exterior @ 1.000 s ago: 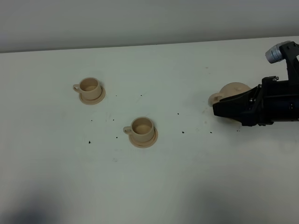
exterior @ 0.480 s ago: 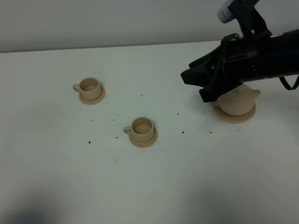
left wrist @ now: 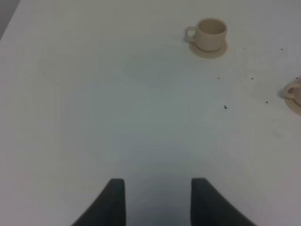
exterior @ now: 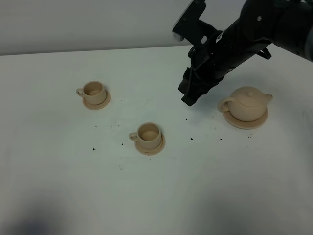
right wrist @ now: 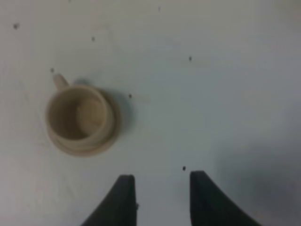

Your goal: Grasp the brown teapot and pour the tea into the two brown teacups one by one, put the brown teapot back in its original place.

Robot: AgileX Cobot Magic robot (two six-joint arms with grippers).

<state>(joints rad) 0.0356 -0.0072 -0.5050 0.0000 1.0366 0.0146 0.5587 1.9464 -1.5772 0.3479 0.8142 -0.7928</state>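
The brown teapot [exterior: 247, 104] stands upright on its wide saucer [exterior: 246, 121], the original place, at the right of the table. My right gripper [exterior: 189, 98] hangs open and empty above the table, left of the teapot and apart from it. One brown teacup [exterior: 149, 134] sits on its saucer at the middle; the right wrist view looks down on a cup [right wrist: 79, 117] ahead of the open right gripper [right wrist: 162, 181]. The other teacup [exterior: 93, 92] stands at the far left and also appears in the left wrist view [left wrist: 210, 34]. My left gripper [left wrist: 157, 186] is open over bare table.
Small dark specks [exterior: 188, 119] are scattered over the white table [exterior: 161, 191] between the cups and the teapot. The table's far edge meets a pale wall [exterior: 98, 24]. A second cup's saucer edge [left wrist: 295, 96] peeks in at the side of the left wrist view.
My right arm has moved away from the teapot and swung left. The teapot, earlier hidden behind the gripper, now stands uncovered on its saucer. The cups have not moved.
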